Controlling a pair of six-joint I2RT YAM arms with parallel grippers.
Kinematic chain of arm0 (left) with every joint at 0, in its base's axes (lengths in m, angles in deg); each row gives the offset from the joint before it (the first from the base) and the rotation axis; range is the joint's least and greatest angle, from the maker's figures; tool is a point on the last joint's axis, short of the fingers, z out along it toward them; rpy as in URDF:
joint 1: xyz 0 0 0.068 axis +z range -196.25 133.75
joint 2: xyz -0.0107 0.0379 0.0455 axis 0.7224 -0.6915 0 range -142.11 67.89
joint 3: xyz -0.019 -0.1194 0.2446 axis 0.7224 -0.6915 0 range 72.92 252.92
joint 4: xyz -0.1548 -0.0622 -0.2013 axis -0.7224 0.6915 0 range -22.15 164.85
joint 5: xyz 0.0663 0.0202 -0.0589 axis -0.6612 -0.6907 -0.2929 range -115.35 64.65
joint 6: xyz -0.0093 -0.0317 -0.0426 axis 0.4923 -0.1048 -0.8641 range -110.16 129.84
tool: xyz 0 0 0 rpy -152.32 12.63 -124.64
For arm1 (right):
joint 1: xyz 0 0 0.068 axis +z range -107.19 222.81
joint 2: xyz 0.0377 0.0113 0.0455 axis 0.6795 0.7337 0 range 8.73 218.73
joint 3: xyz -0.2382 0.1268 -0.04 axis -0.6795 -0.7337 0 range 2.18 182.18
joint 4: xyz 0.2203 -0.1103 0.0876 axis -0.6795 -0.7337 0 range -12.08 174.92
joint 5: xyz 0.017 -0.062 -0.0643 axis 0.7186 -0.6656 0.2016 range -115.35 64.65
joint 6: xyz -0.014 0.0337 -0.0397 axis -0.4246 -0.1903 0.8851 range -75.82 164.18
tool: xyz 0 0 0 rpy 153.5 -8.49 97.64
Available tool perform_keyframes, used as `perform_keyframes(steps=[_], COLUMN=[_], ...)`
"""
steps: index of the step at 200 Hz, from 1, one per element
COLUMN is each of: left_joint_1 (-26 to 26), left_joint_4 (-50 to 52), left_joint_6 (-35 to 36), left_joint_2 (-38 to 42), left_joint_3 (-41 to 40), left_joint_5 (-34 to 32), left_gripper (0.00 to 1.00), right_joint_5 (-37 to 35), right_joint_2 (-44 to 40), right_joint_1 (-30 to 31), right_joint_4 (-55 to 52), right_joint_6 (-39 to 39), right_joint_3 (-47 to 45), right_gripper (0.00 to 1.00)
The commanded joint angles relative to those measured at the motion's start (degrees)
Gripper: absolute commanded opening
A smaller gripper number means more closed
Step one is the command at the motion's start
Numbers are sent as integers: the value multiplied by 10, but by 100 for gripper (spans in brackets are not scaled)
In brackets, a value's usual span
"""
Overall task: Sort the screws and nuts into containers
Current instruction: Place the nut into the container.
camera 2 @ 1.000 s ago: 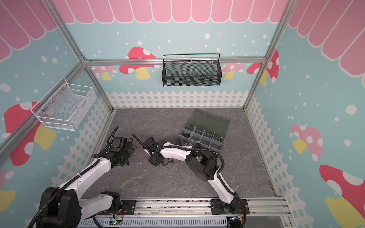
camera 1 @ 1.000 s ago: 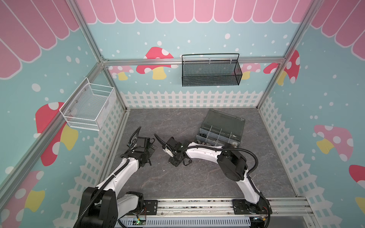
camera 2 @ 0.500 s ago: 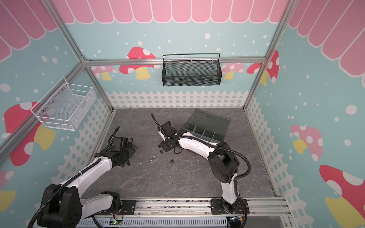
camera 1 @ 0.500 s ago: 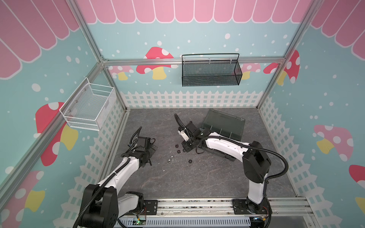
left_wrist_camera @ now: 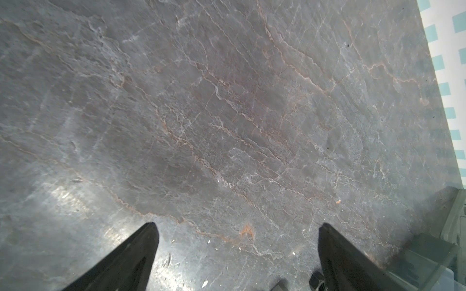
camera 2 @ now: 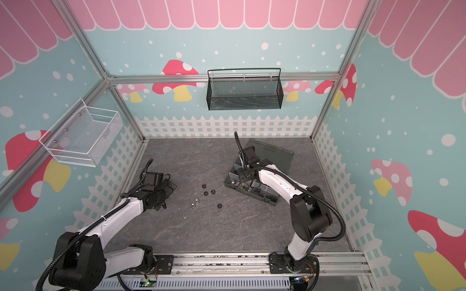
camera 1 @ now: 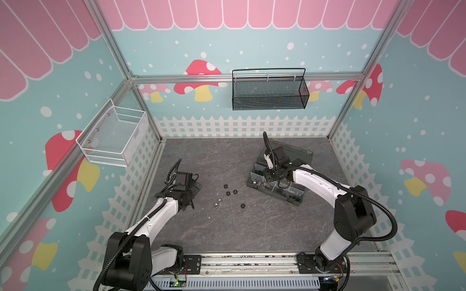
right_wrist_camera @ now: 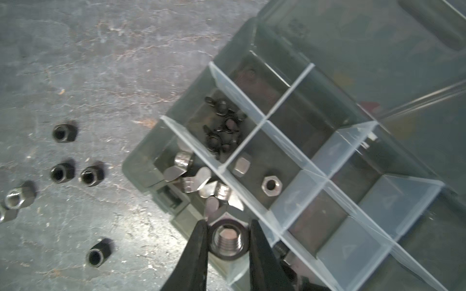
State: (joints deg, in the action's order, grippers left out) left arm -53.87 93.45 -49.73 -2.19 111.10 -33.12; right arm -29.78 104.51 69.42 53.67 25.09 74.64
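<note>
Now: silver nut pinched above the organizer box

In both top views the right arm reaches to the organizer box (camera 1: 252,184), which sits right of centre in the frame. Its lid (camera 1: 300,153) is thrown open toward the back fence. The right gripper (right_wrist_camera: 228,223) has its two black fingers (right_wrist_camera: 199,252) clamped on a silver nut (right_wrist_camera: 228,240), one finger on each side, with the threaded hole facing the wrist camera. The nut hangs at the box's near edge, beside the corner cell. Whether it is above that cell or above the rim I cannot tell.

Inside, pale dividers (right_wrist_camera: 285,95) split the box into cells. One cell holds black winged screws (right_wrist_camera: 223,126). The corner cell next to it holds shiny winged pieces (right_wrist_camera: 191,176). A third holds two silver hex nuts (right_wrist_camera: 271,186).

Six loose nuts (camera 1: 228,193), four black and two silver, lie on the grey table (camera 1: 227,234) in the middle of the frame, between the two arms. They lie apart from the box.

The left gripper (left_wrist_camera: 237,226), left of centre in the top views, hangs low over the table with its fingers spread wide and nothing between the tips.

A black mesh basket (camera 1: 269,93) hangs at upper centre, and a white wire basket (camera 1: 113,138) at left.
</note>
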Motion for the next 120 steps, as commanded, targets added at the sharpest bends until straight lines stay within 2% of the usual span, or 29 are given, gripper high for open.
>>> perform_keyframes(steps=[1, 79, 99, 120], left_joint_1=[3, 3, 3, 2], left_joint_4=[-7, -7, -7, -7], left_joint_6=[4, 0, 1, 1], left_joint_2=[-3, -4, -4, -5], left_joint_3=[8, 6, 6, 5], left_joint_5=[2, 3, 2, 1], left_gripper=[100, 100, 100, 100], right_joint_5=[-9, 17, 24, 32], right_joint_2=[-9, 40, 58, 72], right_joint_1=[-17, -45, -46, -47], right_joint_4=[4, 35, 38, 44], right_joint_6=[5, 19, 20, 20], right_joint_3=[-9, 10, 20, 24], right_gripper=[0, 0, 2, 9])
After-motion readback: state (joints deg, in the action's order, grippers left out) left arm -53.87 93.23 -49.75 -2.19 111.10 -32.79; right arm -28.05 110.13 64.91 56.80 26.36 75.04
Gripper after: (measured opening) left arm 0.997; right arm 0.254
